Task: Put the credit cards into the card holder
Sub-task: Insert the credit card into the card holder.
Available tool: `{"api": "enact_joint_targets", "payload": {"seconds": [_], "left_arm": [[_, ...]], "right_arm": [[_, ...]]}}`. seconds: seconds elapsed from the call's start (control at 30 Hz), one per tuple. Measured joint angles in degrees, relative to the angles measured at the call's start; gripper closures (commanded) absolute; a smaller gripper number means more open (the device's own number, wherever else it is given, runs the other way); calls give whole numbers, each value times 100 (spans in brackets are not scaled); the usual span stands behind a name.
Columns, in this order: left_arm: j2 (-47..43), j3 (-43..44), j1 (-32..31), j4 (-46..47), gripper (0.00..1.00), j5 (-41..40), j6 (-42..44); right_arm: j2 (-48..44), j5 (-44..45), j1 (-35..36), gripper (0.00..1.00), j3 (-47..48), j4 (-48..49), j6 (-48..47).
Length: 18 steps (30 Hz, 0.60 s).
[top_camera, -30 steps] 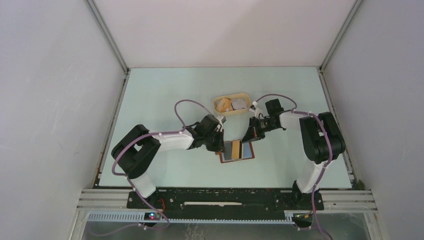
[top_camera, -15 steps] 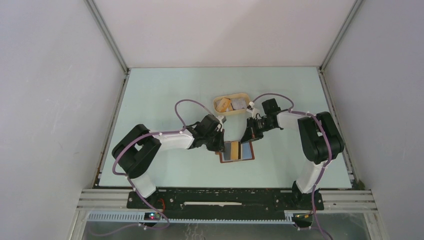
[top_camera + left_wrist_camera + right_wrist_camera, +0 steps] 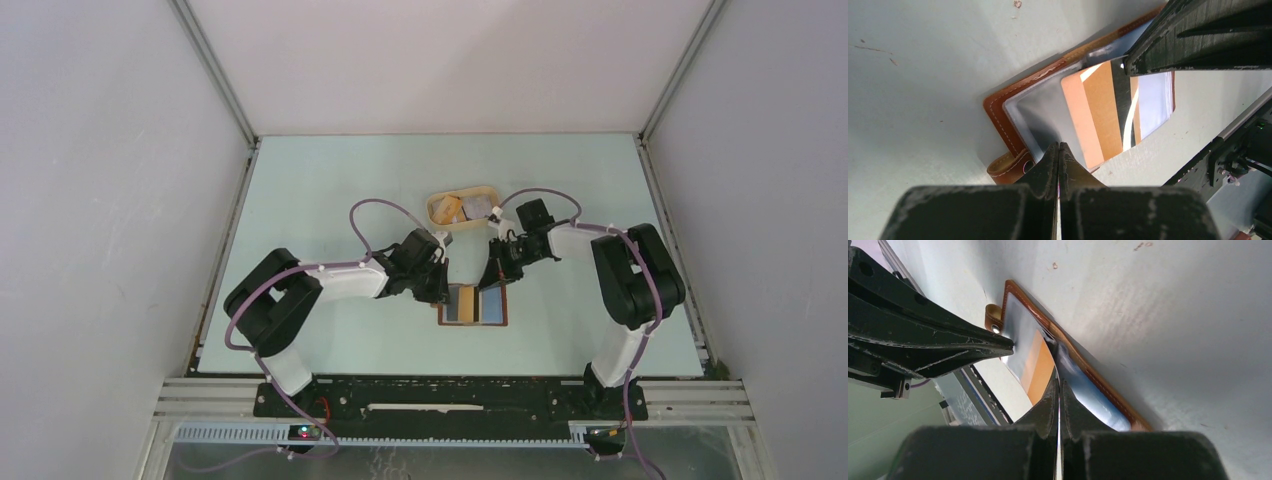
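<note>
Stitched brown leather card holder [image 3: 998,116] lies open with glossy clear sleeves [image 3: 1040,117]; both jaws pinched shut.

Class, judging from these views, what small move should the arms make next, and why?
Probably nudge the orange card deeper with the right gripper: both grippers are shut, tips on the open card holder, the left gripper pinning its snap-side edge.

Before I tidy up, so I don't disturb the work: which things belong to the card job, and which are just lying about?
In the job: card holder, open; orange card in its sleeve; credit cards in the tan tray; left gripper and right gripper, both shut.
Lying about: that tray, only a container.
</note>
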Motion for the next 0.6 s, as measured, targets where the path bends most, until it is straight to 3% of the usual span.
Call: {"api": "enact_joint_targets", "payload": {"seconds": [0.37,0.6], "left_arm": [[0,0,0,2,98,7,-2],[-2,0,0,9,93,4,-13]], "right_arm": [[245,-76,184,100,223,-17,48],[308,-144,179,80,271,-61,70]]}}
